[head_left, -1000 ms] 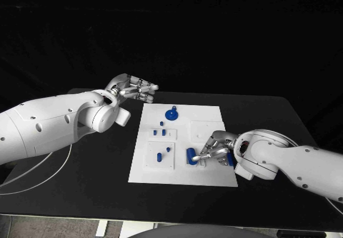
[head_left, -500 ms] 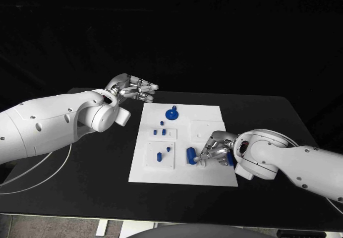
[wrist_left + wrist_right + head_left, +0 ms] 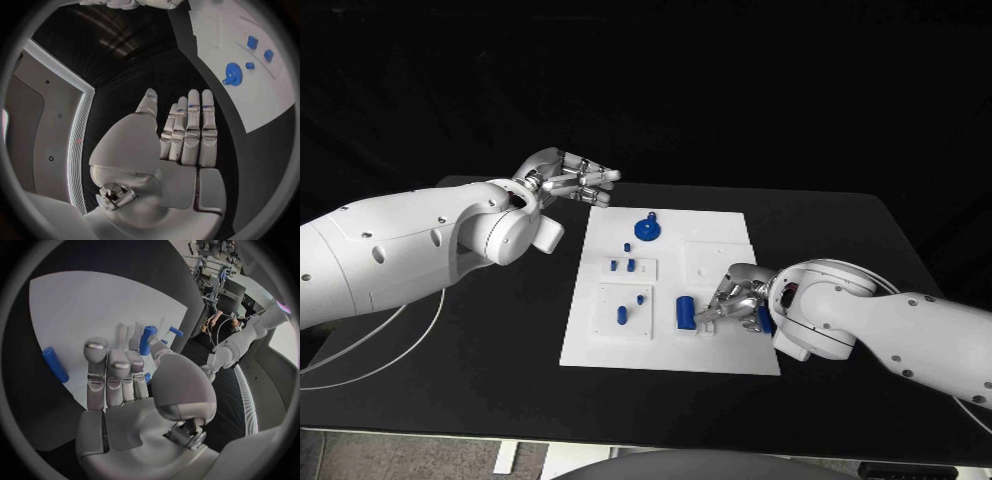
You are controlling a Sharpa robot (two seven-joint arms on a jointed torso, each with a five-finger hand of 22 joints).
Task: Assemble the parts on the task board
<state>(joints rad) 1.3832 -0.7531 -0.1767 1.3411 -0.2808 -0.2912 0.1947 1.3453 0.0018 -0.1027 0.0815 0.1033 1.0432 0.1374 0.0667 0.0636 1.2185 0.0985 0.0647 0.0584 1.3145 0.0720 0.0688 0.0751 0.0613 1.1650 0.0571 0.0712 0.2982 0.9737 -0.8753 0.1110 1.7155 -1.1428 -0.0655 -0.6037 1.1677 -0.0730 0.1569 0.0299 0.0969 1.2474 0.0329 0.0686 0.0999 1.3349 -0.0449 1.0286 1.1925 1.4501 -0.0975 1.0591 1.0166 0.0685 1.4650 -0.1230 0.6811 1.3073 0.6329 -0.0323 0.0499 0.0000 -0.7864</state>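
Hovering at the upper left of the task board, the left hand is held empty, fingers straight; nothing is held by the right hand at lower right.

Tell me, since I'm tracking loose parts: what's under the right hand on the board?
Under the right hand a blue part shows on the task board, partly covered; how it sits is hidden.

Light fell brightly from above on the white board and arms, while the worktop and background stayed nearly black. Wrist views bent straight edges strongly; focus stayed sharp.
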